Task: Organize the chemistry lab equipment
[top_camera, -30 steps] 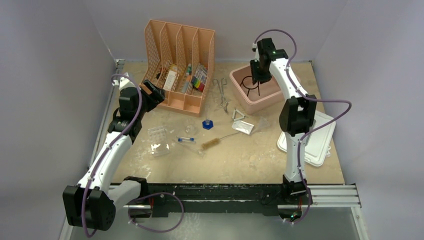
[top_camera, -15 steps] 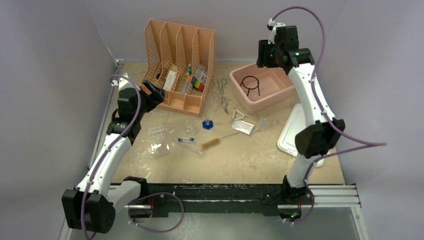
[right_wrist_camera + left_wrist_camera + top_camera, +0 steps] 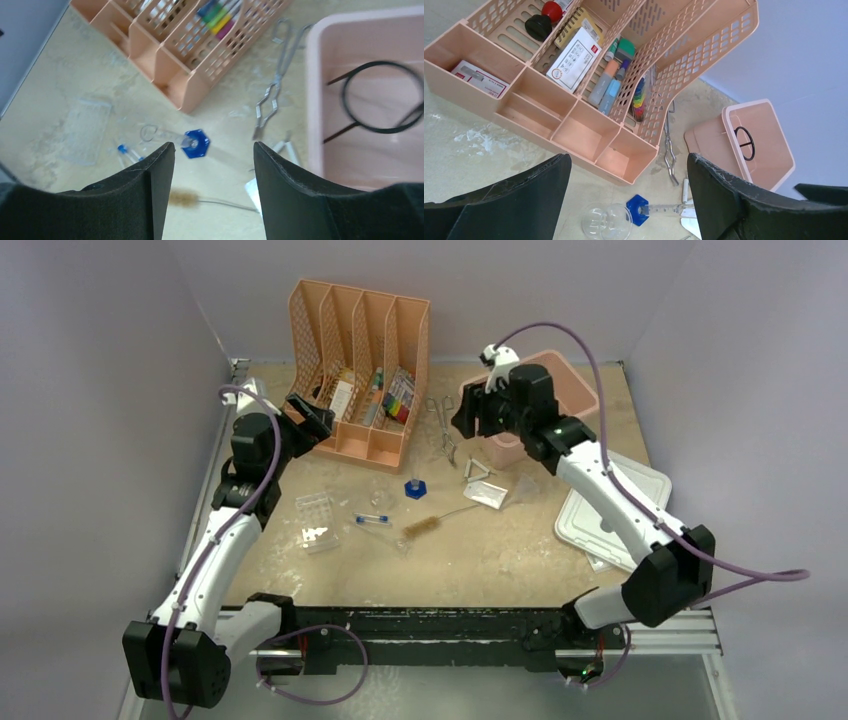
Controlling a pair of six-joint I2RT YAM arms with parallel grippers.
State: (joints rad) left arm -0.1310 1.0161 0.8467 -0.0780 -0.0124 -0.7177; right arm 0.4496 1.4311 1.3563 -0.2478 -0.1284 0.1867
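Top external: left gripper [image 3: 312, 420] hovers off the near-left corner of the peach slotted organizer [image 3: 360, 370], fingers spread wide, nothing between them. Right gripper [image 3: 466, 418] hangs above the table at the left edge of the pink tub [image 3: 575, 375], jaws apart and empty too; right wrist view confirms bare table showing between the fingers [image 3: 150, 190]. Black wire ring with stem [image 3: 744, 143] lies inside the tub, not touched by either gripper. Metal tongs [image 3: 443, 430] lie on the table between organizer and tub, just left of the right gripper. Nearer, mid-table: a clear cylinder on a blue hex base [image 3: 415, 487] standing upright, a clear round flask [image 3: 380, 498] just left of it, the wire triangle [image 3: 478, 472] to the right beside a clear packet [image 3: 487, 495]. Blue-capped clear tube [image 3: 373, 520] and bristle brush [image 3: 422, 528] lie closer still, near each other but apart. White tube rack [image 3: 313, 506] sits left of those, beside the left arm. White lid [image 3: 615, 515] rests at the right, under the right arm.
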